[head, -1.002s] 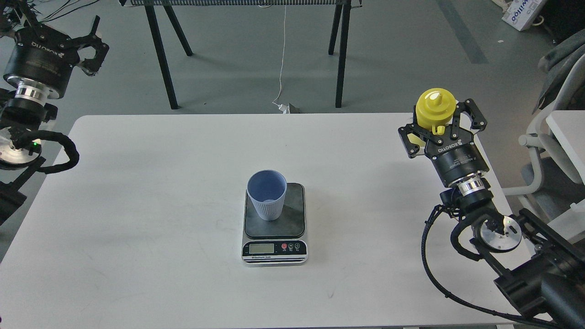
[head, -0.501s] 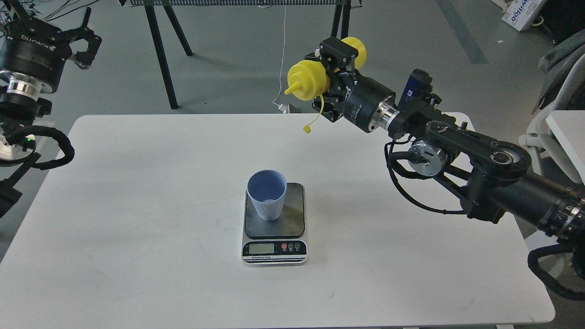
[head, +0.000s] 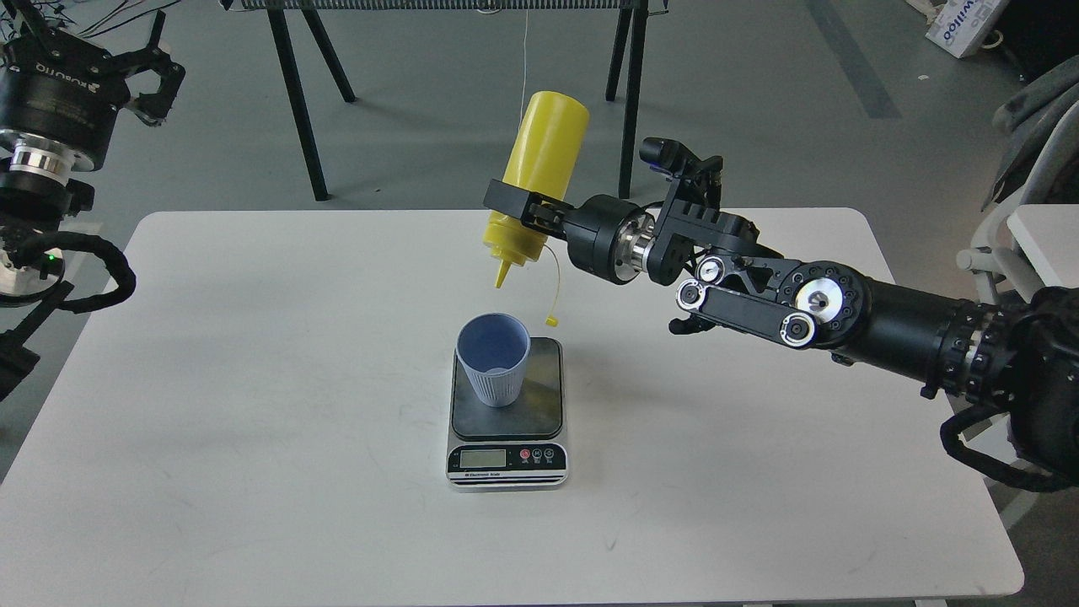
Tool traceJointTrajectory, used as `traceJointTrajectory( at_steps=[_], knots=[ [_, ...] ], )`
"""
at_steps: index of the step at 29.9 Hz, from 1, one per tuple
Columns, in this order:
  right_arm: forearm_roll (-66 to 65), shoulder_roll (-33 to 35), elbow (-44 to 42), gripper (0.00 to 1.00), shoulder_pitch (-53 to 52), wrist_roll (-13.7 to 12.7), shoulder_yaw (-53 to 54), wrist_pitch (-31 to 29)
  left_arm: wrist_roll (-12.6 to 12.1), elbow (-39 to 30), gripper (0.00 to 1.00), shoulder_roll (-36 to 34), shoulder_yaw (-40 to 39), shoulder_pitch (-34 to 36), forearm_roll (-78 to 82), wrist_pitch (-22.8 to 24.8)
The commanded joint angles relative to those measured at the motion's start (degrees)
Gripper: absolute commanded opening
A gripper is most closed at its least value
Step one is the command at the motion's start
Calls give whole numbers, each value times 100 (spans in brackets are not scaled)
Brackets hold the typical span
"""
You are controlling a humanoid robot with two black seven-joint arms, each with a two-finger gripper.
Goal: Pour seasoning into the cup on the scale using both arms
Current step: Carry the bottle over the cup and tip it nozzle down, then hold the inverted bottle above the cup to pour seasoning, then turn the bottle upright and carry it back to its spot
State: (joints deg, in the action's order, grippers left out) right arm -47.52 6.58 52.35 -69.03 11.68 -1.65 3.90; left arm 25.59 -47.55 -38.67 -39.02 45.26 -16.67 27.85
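Note:
My right gripper [head: 521, 205] is shut on the yellow seasoning bottle [head: 539, 173] and holds it upside down, slightly tilted. Its nozzle points down, a little above the light blue ribbed cup [head: 493, 358]. The tethered yellow cap dangles beside the nozzle. The cup stands upright on the dark platform of the scale [head: 539, 405], toward its back left part. The scale has a silver front strip with an LCD display and small buttons. My left gripper [head: 152, 72] is open and empty, raised at the far left, away from the table's middle.
The white table [head: 253, 421] carries only the scale and cup. Black stand legs [head: 295, 101] and a hanging white cable are behind the table. A chair [head: 1011, 253] stands at the right.
My right arm swung the bottle from lying sideways above the far edge to nozzle-down over the cup. One second ago it held the bottle upright at the table's right. The left arm barely moved.

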Motion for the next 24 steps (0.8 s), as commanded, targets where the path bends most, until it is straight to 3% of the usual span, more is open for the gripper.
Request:
traceJointTrajectory(
  at_steps=[1, 14, 24],
  knots=[
    [-73, -148, -15, 38, -250, 1, -308, 84, -1, 0, 100, 0, -44, 0, -3, -8],
    [-574, -526, -59, 38, -708, -16, -1442, 426, -1, 0, 100, -79, -71, -18, -3, 15],
    [-661, -658, -252, 38, -717, -78, -1724, 550, -1, 0, 100, -105, -80, -9, -3, 15]
  ],
)
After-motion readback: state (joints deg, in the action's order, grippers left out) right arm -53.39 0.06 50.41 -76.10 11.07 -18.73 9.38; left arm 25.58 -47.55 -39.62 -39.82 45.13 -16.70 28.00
